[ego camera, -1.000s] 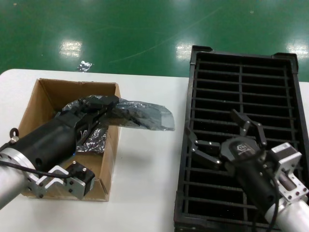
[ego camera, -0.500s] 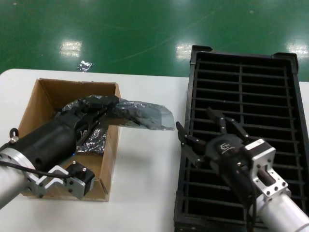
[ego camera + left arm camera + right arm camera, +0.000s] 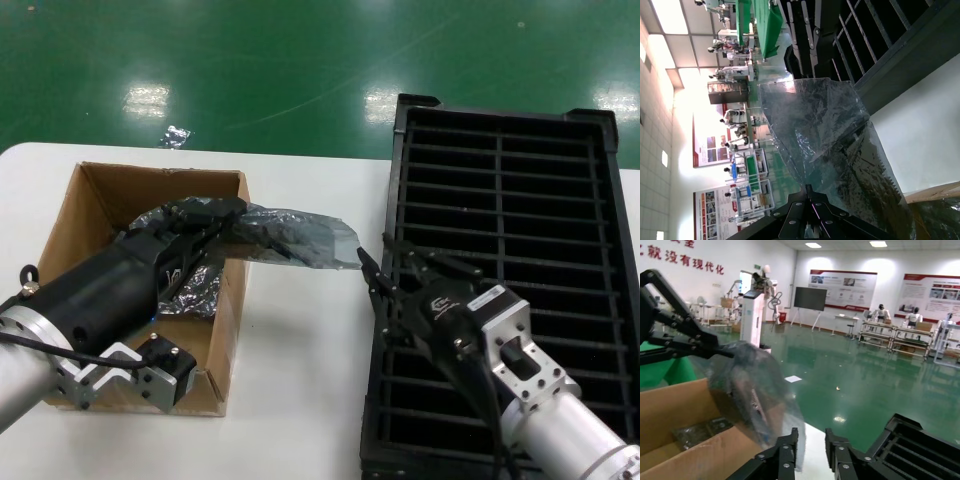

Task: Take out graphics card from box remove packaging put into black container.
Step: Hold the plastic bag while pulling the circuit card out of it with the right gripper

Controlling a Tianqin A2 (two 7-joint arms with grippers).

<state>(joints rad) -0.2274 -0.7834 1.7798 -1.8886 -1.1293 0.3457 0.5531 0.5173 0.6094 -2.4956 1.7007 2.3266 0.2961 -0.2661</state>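
Observation:
My left gripper point(image 3: 232, 214) is shut on one end of the crinkly silver-grey bag point(image 3: 300, 238) and holds it above the brown cardboard box point(image 3: 100, 190). The bag sticks out over the box's right wall. A dark shape shows through the bag; the graphics card itself is not plainly visible. My right gripper point(image 3: 376, 262) is closing at the left edge of the black slotted tray point(image 3: 600, 200), right at the bag's free end. In the right wrist view its fingers point(image 3: 811, 437) stand apart with the bag's edge point(image 3: 750, 390) beside one of them. In the left wrist view the bag point(image 3: 830, 135) hangs from my shut fingertips point(image 3: 809, 189).
A second crinkly silver bag point(image 3: 195, 290) lies inside the box. A small silver scrap point(image 3: 176, 135) lies on the green floor beyond the white table point(image 3: 300, 380). The tray fills the table's right side.
My right gripper has moved left from over the tray's middle to its left edge, up to the bag's free end, and has turned. The left arm and bag have not moved.

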